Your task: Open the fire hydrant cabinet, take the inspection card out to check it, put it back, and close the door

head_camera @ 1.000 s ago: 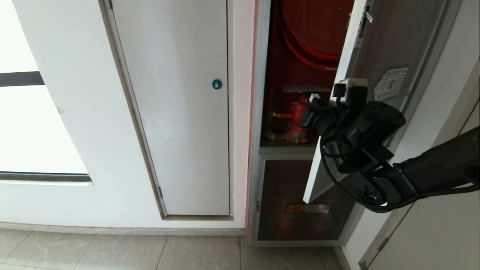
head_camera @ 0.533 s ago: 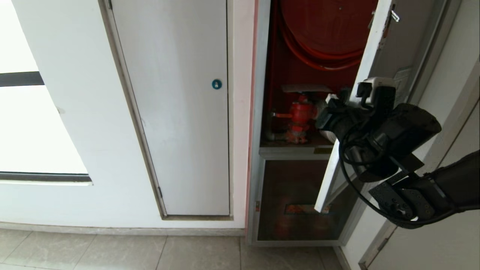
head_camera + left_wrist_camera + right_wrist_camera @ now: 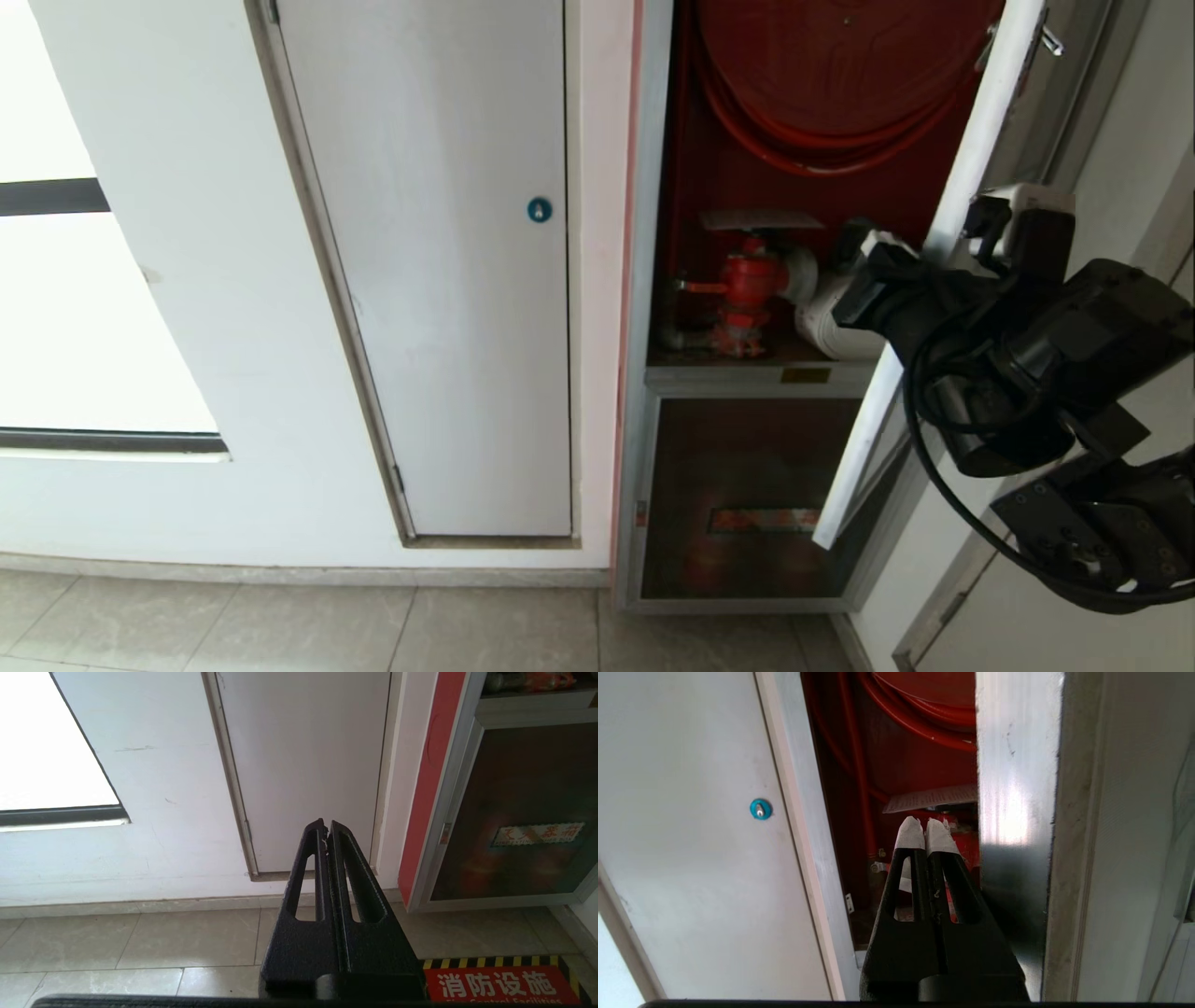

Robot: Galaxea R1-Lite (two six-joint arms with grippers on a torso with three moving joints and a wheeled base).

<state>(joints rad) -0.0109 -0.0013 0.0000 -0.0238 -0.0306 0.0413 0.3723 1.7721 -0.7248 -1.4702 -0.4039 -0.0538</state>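
The fire hydrant cabinet (image 3: 738, 177) stands open, showing its red interior, the red hose reel (image 3: 822, 84), a red valve (image 3: 747, 280) and a white rolled hose (image 3: 831, 322). The door (image 3: 943, 271) is swung out to the right, edge-on to me. The inspection card (image 3: 761, 220) lies flat on top of the valve; the right wrist view shows the card (image 3: 931, 799) just beyond my fingertips. My right gripper (image 3: 861, 280) is shut and empty, its white-taped tips close beside the door's inner edge (image 3: 1013, 812). My left gripper (image 3: 326, 828) is shut and parked low, out of the head view.
A white panel door (image 3: 439, 261) with a blue round lock (image 3: 540, 209) is left of the cabinet. Below the shelf is a smaller glass panel with a red label (image 3: 766, 519). A red floor sign with yellow-black stripes (image 3: 500, 984) lies before the cabinet.
The door has swung further open to the right and my right gripper has moved right with it. More of the reel, valve and white hose now shows.
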